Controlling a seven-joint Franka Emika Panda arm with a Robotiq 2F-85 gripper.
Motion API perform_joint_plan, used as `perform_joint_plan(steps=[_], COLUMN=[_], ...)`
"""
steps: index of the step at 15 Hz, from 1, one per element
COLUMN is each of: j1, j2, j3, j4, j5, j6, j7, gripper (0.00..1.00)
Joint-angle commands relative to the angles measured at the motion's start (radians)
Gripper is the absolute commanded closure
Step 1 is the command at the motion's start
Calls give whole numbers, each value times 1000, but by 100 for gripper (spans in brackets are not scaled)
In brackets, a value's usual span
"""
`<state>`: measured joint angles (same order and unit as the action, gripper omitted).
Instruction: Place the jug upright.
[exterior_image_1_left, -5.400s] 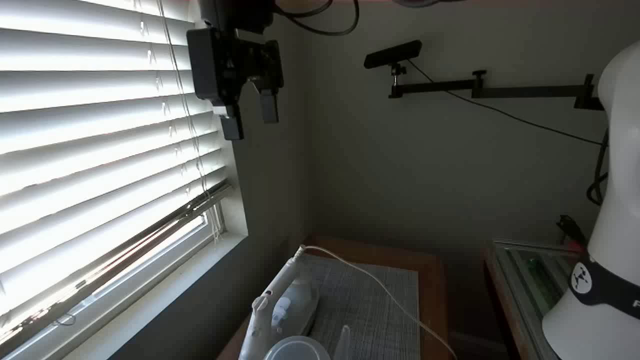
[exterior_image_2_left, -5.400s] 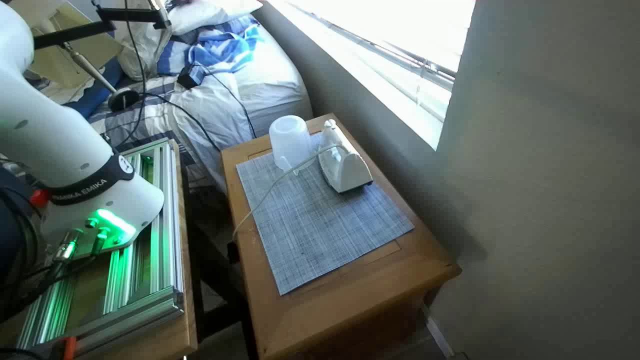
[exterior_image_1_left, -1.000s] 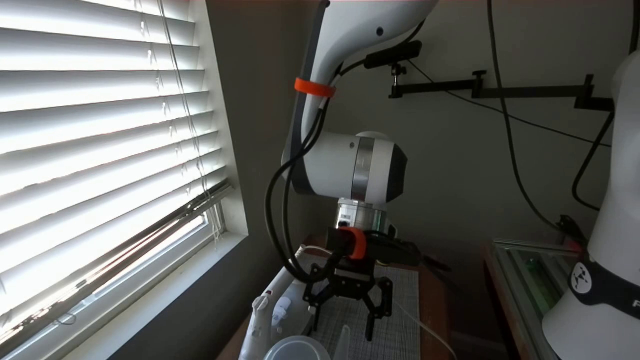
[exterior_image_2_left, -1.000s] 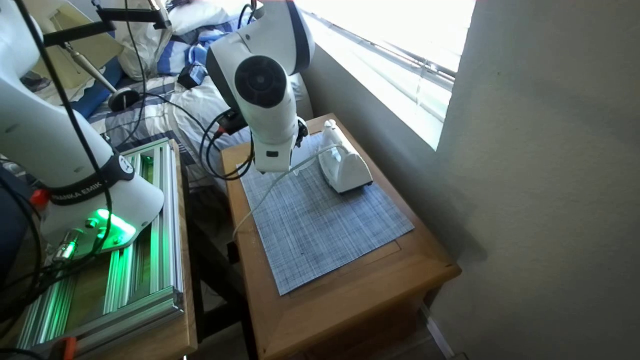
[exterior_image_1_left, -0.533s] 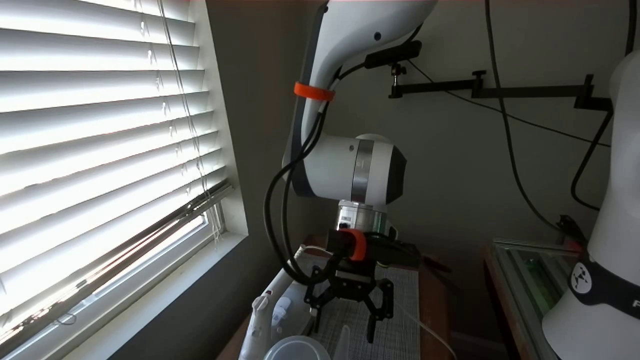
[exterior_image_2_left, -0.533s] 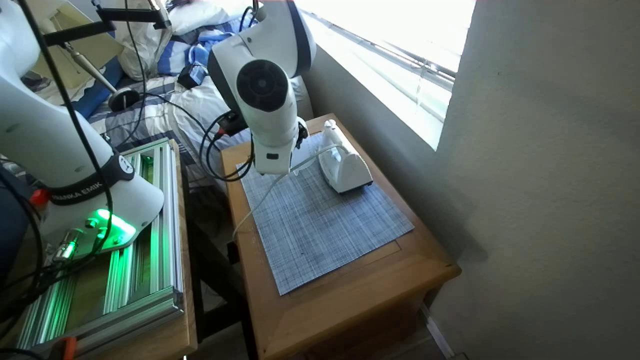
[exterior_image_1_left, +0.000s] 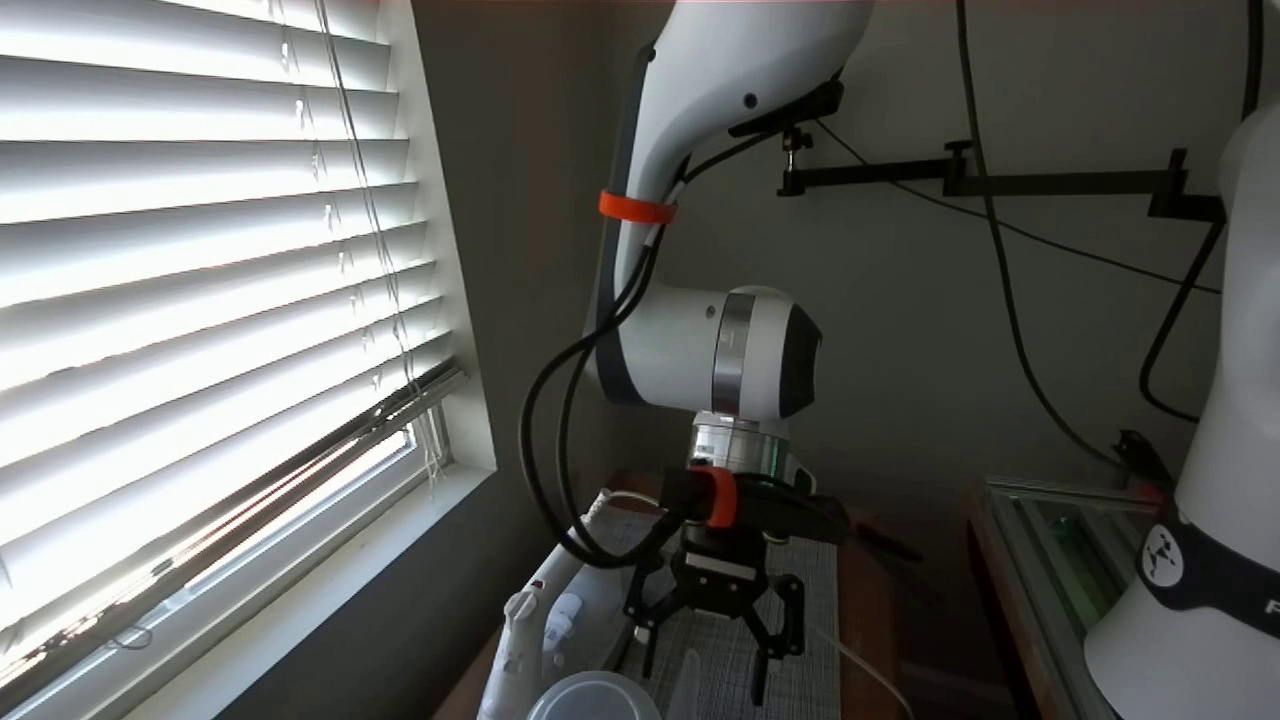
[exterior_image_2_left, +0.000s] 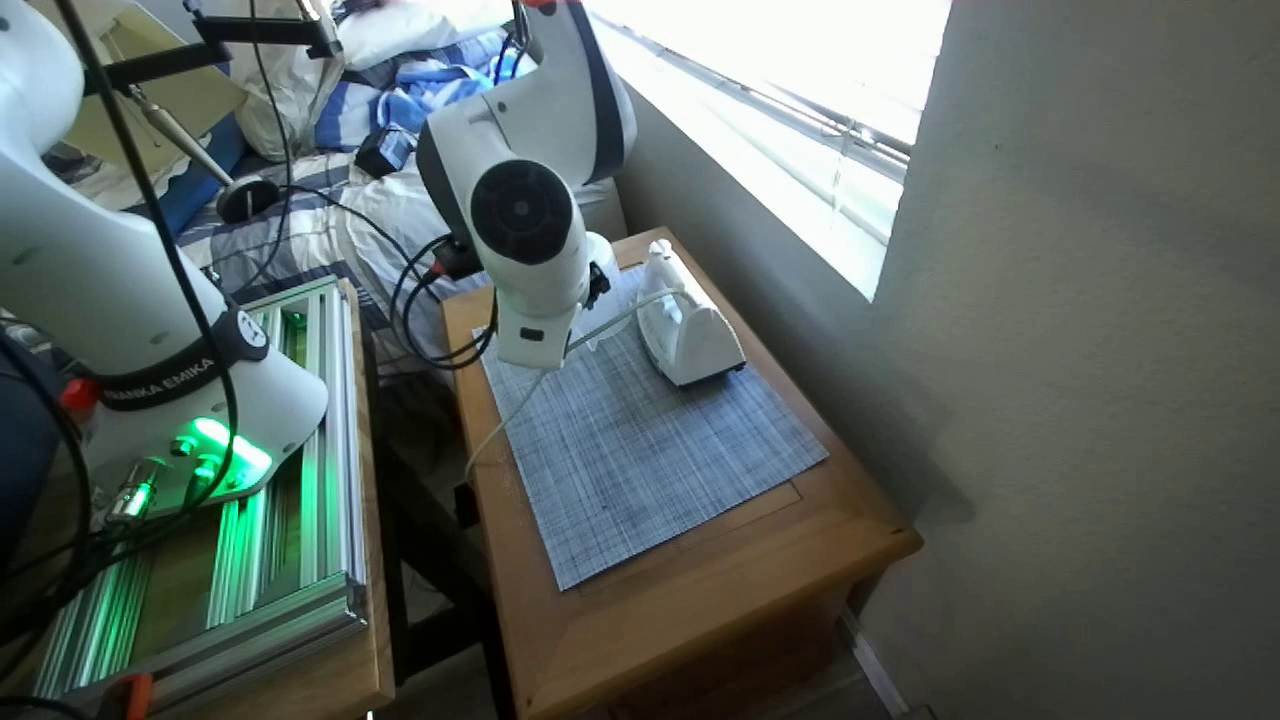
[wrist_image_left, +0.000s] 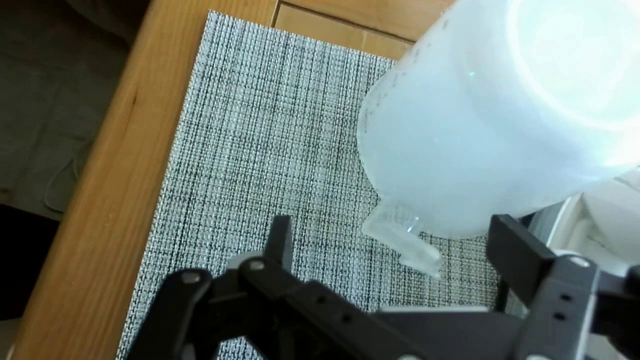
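- Jug (wrist_image_left: 475, 140) of translucent, whitish plastic, cylindrical in shape: it stands upside down, its narrower round base facing up, on a grey, woven, rectangular mat (exterior_image_2_left: 680, 460).
- A translucent handle-like piece (wrist_image_left: 401, 241) juts from its side, low by the mat.
- The black, two-fingered gripper (exterior_image_1_left: 705, 670) points down over the mat near the jug, its jaws spread wide. In the wrist view the handle-like piece shows between the black fingers (wrist_image_left: 280, 240); whether either one touches the jug, I cannot tell.
- The white, rounded robot arm (exterior_image_2_left: 530, 290) covers most of the jug in an exterior view.
- A white plastic iron (exterior_image_2_left: 690, 325) sits on the mat just beside the jug. Its thin, pale cord (exterior_image_2_left: 500, 428) runs across the mat to the edge of a brown wooden table (exterior_image_2_left: 650, 645), which bears the mat.
- White, slatted blinds (exterior_image_1_left: 200, 230) cover most of a bright, white-framed window (exterior_image_1_left: 350, 560) beside the table.
- A bed (exterior_image_2_left: 340, 240) with blue, white and grey bedding stands beyond the table in an exterior view.
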<state>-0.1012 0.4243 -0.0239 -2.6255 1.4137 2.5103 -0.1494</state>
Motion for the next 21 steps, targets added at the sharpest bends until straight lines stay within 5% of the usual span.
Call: perform_joint_plan(steps=[1, 3, 4, 12, 14, 17, 18, 21], j1=[3, 2, 2, 7, 9, 10, 11, 11], j2=[31, 37, 38, 71, 84, 96, 97, 103], j3=[-25, -34, -39, -68, -72, -78, -81, -88], j4=[24, 26, 25, 39, 46, 52, 52, 54], j5=[73, 100, 114, 210, 221, 225, 226, 230], j6=[-44, -59, -69, -129, -144, -158, -156, -151], j7=[-5, 3, 5, 33, 38, 47, 49, 61], gripper=[5, 17, 6, 0, 28, 44, 15, 4])
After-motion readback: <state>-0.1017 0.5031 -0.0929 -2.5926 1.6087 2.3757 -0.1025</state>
